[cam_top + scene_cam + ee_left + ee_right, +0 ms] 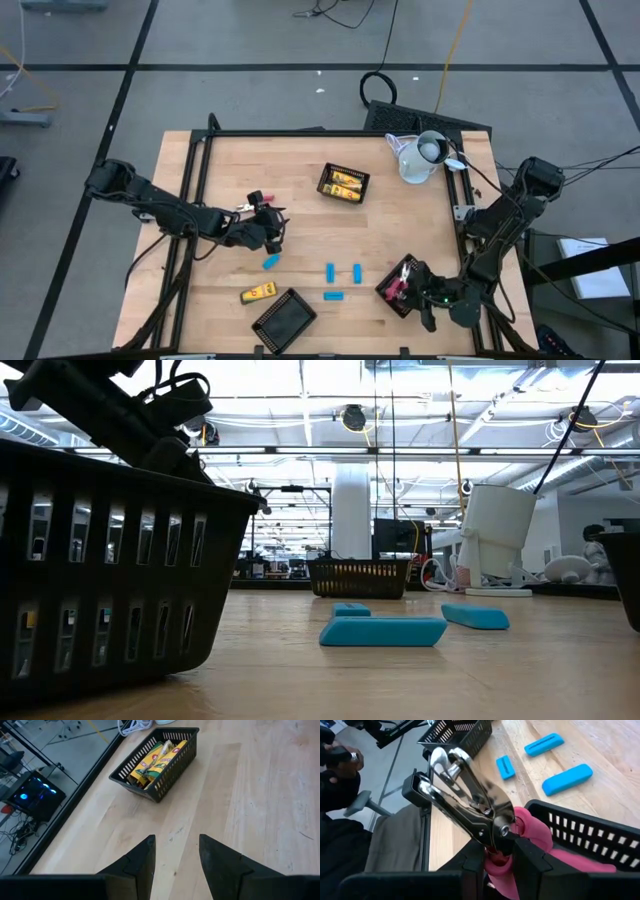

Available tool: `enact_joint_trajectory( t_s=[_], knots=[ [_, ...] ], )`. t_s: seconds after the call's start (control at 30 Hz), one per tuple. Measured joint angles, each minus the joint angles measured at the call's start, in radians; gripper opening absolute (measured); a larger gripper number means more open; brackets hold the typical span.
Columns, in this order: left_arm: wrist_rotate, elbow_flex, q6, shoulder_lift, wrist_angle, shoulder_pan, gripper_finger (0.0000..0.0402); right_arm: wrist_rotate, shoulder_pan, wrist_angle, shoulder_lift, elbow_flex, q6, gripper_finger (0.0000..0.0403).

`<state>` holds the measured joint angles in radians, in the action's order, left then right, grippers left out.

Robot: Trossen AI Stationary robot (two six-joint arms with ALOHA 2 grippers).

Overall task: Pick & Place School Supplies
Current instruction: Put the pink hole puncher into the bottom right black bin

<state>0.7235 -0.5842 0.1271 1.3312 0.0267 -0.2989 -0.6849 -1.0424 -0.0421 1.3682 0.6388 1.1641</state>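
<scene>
Right wrist view shows the right gripper [499, 862] fingers pinching a pink-handled hole punch above its tray [580, 827], presumably for sorting; the left gripper [176, 851] fingers stand spread, empty.

I work in a robotics lab set in a large, open industrial hall. Beyond my wooden table [300, 230] the low view shows a high ceiling with exposed pipes, ducts and rows of strip lights, a thick white column [352, 510], and distant benches crowded with equipment. Looking down, the grey floor [250, 90] is marked off with dark tape lines, cables [440, 50] trail across it, and a computer with blue lights [31, 795] glows beside my table.
</scene>
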Motion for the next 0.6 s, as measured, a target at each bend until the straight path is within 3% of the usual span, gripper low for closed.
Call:
enact_joint_trajectory(
  t_s=[0.43,0.6],
  knots=[
    [0.0,0.0,0.002,0.0,0.0,0.0,0.0152,0.011,0.0,0.137,0.004,-0.006,0.115,0.0059],
    [-0.013,0.0,0.002,0.0,0.0,0.0,0.0152,0.013,0.0,0.14,0.002,-0.004,0.139,0.0087]
  ],
)
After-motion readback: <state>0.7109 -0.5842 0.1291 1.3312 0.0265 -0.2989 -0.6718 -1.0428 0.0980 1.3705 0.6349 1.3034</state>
